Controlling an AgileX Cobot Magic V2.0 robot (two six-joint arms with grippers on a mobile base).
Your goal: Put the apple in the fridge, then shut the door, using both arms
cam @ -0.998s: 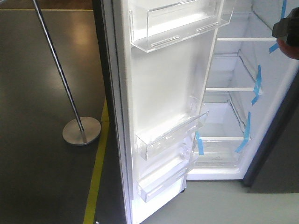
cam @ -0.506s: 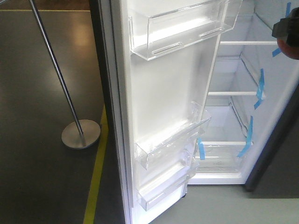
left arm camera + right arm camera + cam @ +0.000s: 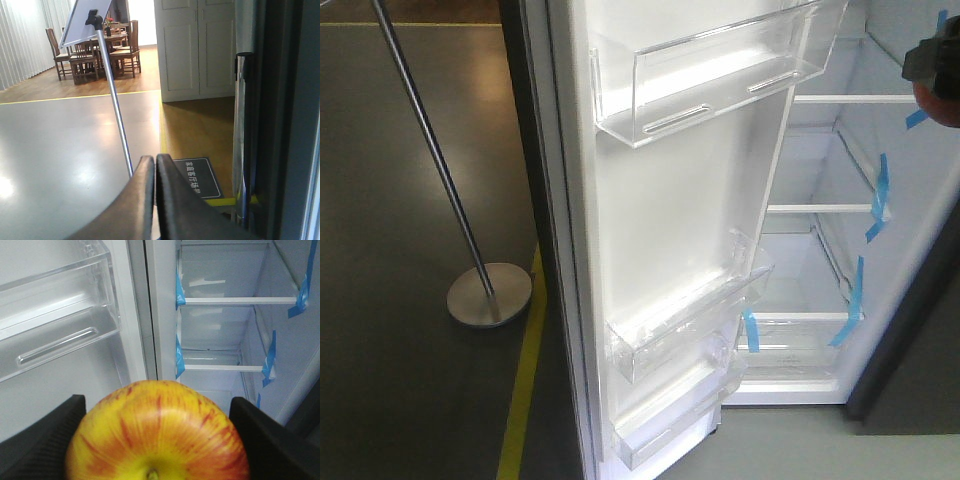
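Note:
The fridge [image 3: 820,150] stands open, with a white interior, white-edged shelves and blue tape strips. Its door [image 3: 670,240] swings out toward me, showing white lining and clear bins. My right gripper [image 3: 157,440] is shut on the red and yellow apple [image 3: 157,432], held in front of the open fridge [image 3: 225,330]. In the front view the gripper and apple [image 3: 938,100] show at the right edge, near the upper shelf. My left gripper [image 3: 155,161] is shut and empty, beside the dark outer edge of the door [image 3: 285,125].
A steel pole [image 3: 425,140] with a round base [image 3: 488,294] stands left of the door; its shaft also shows in the left wrist view [image 3: 116,110]. A yellow floor line [image 3: 525,370] runs beside the door. A dark mat [image 3: 200,177] lies ahead of the left gripper.
The front view has shifted: the door and shelves sit slightly lower, the shelves also further right in frame, the pole base further left. The apple stays at the right edge.

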